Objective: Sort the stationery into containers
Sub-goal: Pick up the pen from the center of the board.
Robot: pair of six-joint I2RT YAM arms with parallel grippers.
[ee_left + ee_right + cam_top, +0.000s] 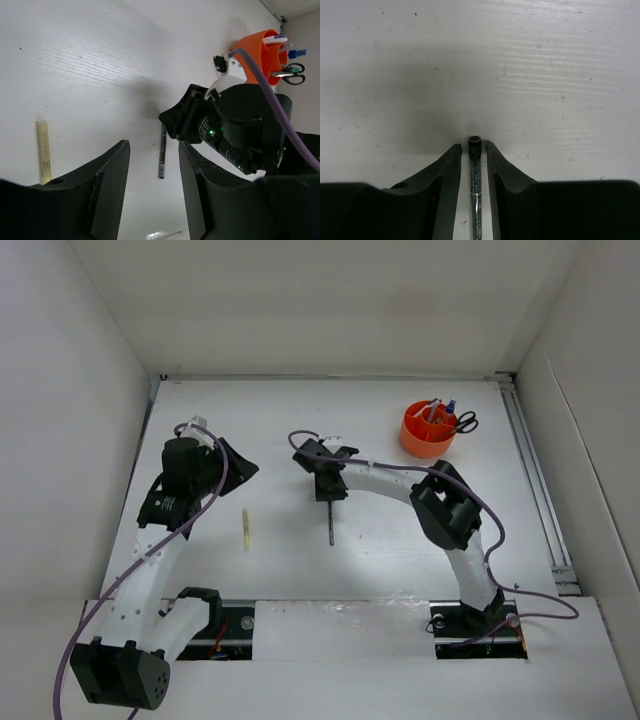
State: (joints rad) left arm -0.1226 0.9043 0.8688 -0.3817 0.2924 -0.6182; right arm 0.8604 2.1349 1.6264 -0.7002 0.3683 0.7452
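Right end effector [474,146] straddles the dark pen [476,185] lying on the surface [545,75], with a sliver of gap on each side and not yet clenched (set square across it, likely for a clean pinch). Left end effector [153,145] hangs released and empty near the pale yellow stick [44,150]. The orange cup [428,430], holding scissors [466,422] and pens, stands well apart.

A flat white surface [330,430] fills the middle, boxed in by plain white walls on the left [60,390], at the back [330,300] and on the right [590,440]. A metal rail [535,480] runs down its right edge. At the near edge sits a raised white ledge [340,635] with a shiny, crinkled clear film [340,608] along its top.
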